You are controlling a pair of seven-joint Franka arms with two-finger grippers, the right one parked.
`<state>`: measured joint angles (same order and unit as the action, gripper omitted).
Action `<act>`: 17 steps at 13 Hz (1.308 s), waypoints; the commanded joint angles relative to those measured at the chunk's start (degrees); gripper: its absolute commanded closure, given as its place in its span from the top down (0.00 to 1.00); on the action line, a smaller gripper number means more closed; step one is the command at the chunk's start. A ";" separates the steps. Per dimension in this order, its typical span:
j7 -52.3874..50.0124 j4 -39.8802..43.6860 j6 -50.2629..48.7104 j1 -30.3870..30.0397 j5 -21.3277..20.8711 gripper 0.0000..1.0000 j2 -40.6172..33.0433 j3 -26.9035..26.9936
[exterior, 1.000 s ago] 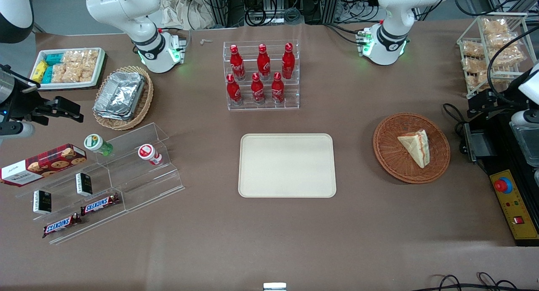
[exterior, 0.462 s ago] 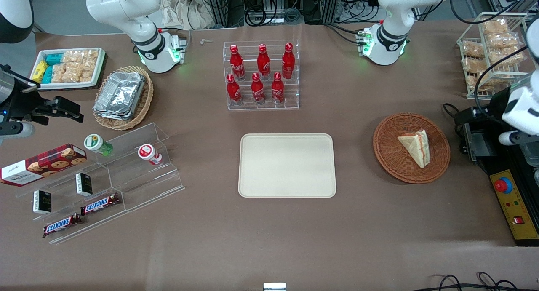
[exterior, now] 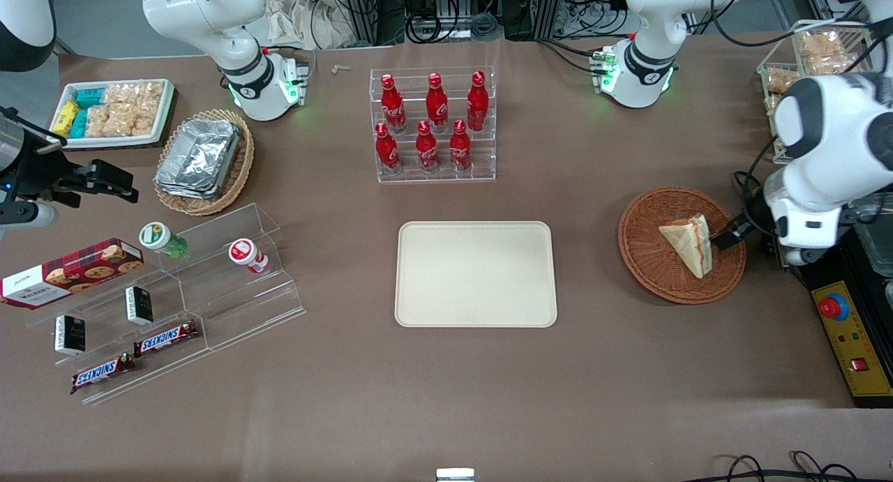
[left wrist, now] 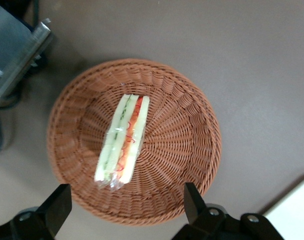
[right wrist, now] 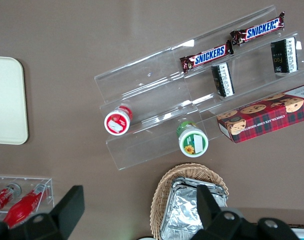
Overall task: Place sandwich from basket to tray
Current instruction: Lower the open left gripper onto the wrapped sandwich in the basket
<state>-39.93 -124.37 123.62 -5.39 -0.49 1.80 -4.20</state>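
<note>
Front view
Sandwich [exterior: 689, 245]: pale triangular wedge in clear wrap, lying in the basket [exterior: 645, 259], a red streak along its edge.
Basket: round, reddish-brown wicker, toward the working arm's end of the table.
Tray [exterior: 476, 273]: cream, bare, mid-table, well apart from the basket.
Arm: white wrist bent over the basket's outer rim, its body above the table edge.
Gripper [exterior: 725, 239]: one dark finger shows just beside the sandwich, above the basket.

Left wrist view
Sandwich [left wrist: 123, 141]: seen edge-on, three pale bread layers with green and red filling between, wrap crinkled at one end.
Basket [left wrist: 184, 150]: sandwich lies across its middle.
Gripper [left wrist: 127, 212]: fingers [left wrist: 56, 209] spread wide, holding nothing, above the basket rim and clear of the sandwich.
Tray [left wrist: 296, 210]: one pale corner shows.
</note>
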 commanded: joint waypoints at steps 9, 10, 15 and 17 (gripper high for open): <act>-2.96 -11.77 14.28 0.03 -10.13 1.00 5.93 0.07; -2.96 -11.59 14.37 -0.06 -10.23 0.98 6.63 0.07; -8.84 -10.98 16.83 0.56 -11.10 0.00 8.22 0.07; -10.16 -10.54 16.74 0.65 -11.20 0.00 7.79 -0.02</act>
<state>-46.11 -134.56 138.55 -5.37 -9.57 9.97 -4.34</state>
